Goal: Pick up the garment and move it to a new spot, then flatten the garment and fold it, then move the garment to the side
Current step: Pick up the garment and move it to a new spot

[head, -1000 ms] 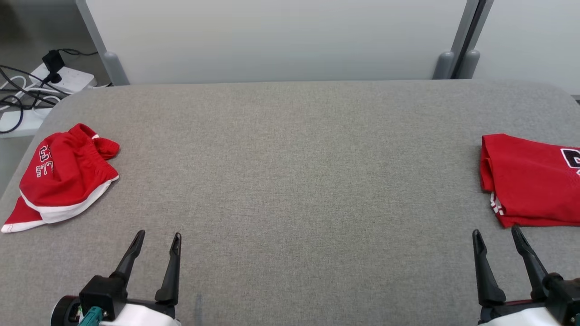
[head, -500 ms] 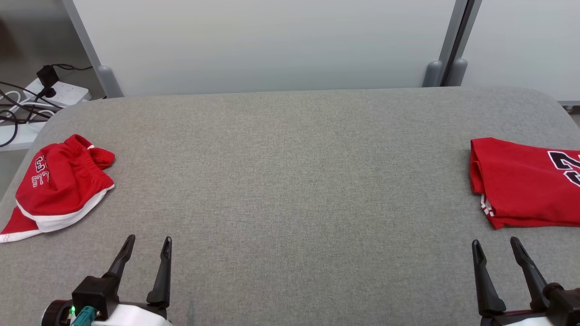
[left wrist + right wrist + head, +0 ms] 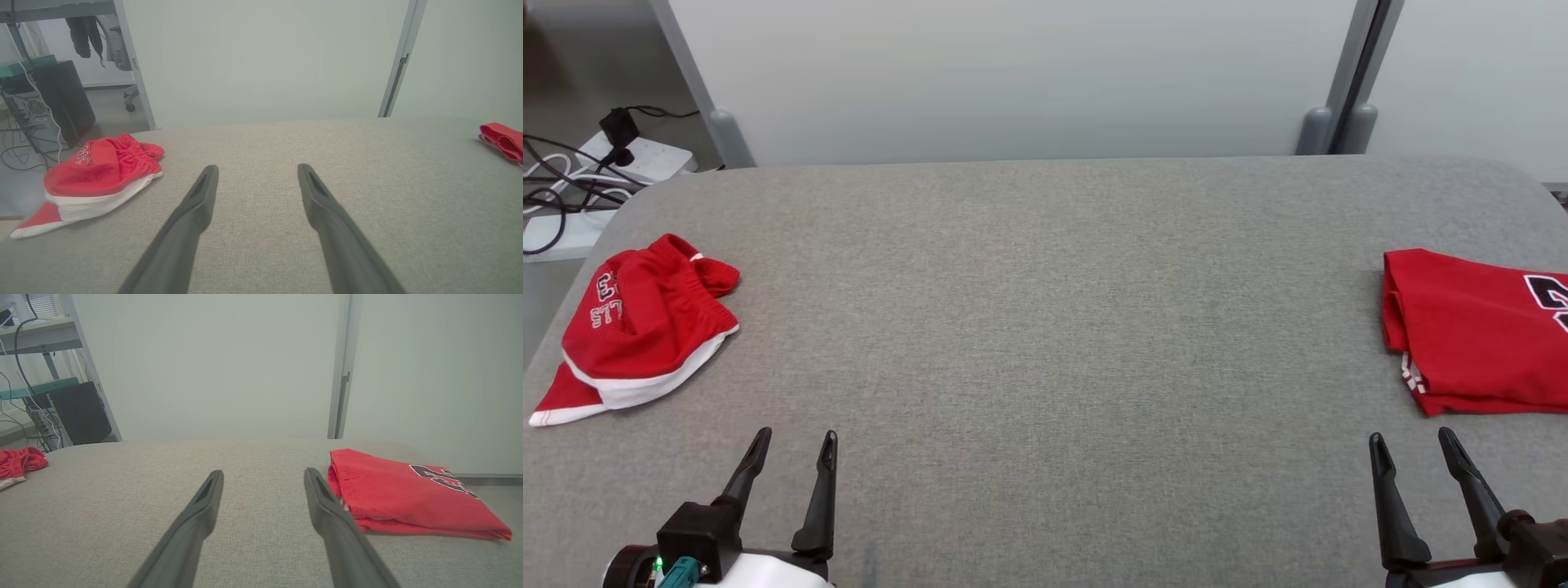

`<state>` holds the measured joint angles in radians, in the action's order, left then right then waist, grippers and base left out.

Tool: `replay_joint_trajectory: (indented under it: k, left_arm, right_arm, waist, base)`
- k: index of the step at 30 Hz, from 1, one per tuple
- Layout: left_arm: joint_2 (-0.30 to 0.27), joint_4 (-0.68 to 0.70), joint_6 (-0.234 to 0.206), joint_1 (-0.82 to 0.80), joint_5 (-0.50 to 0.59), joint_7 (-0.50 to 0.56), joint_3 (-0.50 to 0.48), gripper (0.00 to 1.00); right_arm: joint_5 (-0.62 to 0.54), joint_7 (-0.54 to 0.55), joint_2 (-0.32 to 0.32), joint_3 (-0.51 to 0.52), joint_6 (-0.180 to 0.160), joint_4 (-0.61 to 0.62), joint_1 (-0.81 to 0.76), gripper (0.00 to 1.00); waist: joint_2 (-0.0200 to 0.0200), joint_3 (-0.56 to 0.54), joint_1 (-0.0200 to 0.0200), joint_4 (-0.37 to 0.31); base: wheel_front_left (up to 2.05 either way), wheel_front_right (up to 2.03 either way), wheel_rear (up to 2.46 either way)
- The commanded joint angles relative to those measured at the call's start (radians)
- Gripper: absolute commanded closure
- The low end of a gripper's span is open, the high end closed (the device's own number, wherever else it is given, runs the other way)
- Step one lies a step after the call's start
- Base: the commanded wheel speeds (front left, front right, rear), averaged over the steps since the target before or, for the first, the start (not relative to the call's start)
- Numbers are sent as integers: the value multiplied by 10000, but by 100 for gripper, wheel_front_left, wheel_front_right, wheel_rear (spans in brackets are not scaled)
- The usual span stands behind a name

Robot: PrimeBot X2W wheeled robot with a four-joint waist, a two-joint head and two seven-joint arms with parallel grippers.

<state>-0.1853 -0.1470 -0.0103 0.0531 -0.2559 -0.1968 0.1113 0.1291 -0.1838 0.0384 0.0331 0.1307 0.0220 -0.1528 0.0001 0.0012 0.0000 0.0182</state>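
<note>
Cloth of a grey weave covers the table [image 3: 1045, 327] from edge to edge, flat and smooth, with rounded far corners. Its broad middle lies bare between two red garments set well apart. The crumpled red shorts [image 3: 637, 327] sit near the left edge, bunched in a heap with a white hem band showing along the near side and white lettering on top. The folded red jersey [image 3: 1470, 335] rests flat at the far right, running out of the head view, dark numerals on its upper face.

At the near edge, the left pincer [image 3: 795, 437] hovers over bare cloth, its two dark fingers spread wide with nothing between them, just in front of the shorts and apart from them. The right pincer [image 3: 1411, 439] stands likewise, fingers wide and empty, just short of the jersey's near edge; the right wrist view puts the jersey beside its right finger.

Behind the table rise pale partition panels [image 3: 1013, 82] joined by grey posts [image 3: 1347, 73]. On the floor past the table's left far corner lies a white power strip [image 3: 645, 159] with dark cables [image 3: 556, 196]. Farther back on that side stand a dark computer tower [image 3: 65, 102] and a metal shelf [image 3: 36, 335].
</note>
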Motion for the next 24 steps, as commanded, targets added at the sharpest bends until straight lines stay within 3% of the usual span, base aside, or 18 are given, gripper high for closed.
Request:
replay_joint_trajectory:
  k: [1, 24]
  left_arm:
    - [-222, 265, -122, -438, -69, -56, -332, 0]
    - [-373, 542, -490, -221, -384, -98, -620, 0]
  right_arm:
    - [99, -14, 118, -176, 0, 348, 241, 0]
    - [270, 14, 118, -572, 0, 447, 315, 0]
  waist:
    - [-1, 15, 0, 139]
    - [-1, -166, 0, 3691]
  base:
    - [0, 0, 0]
    - [0, 0, 0]
